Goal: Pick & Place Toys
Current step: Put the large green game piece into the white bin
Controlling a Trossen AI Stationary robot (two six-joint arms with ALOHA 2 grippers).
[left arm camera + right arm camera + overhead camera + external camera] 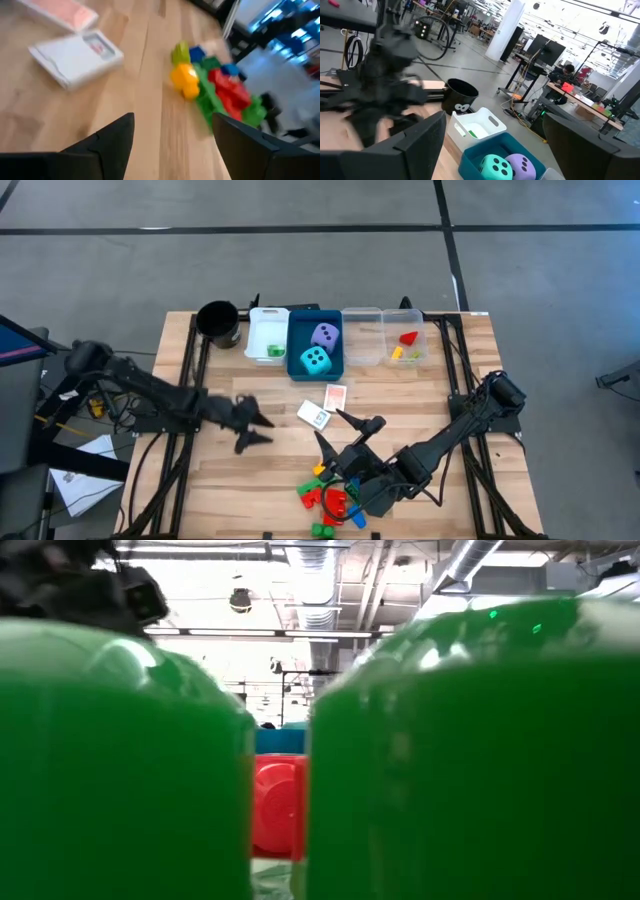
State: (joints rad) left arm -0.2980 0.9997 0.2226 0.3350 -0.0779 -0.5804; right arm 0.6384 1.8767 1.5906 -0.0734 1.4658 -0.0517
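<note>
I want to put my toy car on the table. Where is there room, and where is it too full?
Bare wood lies along the table's near-left part, below the left end effector, and in front of the clear trays on the right. It is crowded at the near middle, where the brick pile sits under the right end effector, beside the two card packs.

Black cup (218, 322), then white (266, 335), blue (297, 342) and clear trays (360, 335) line the table's far edge.

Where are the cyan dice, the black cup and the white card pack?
cyan dice (316, 360), high view, its dotted top face.
black cup (218, 319), high view, its rim.
white card pack (77, 57), left wrist view, its flat top.
</note>
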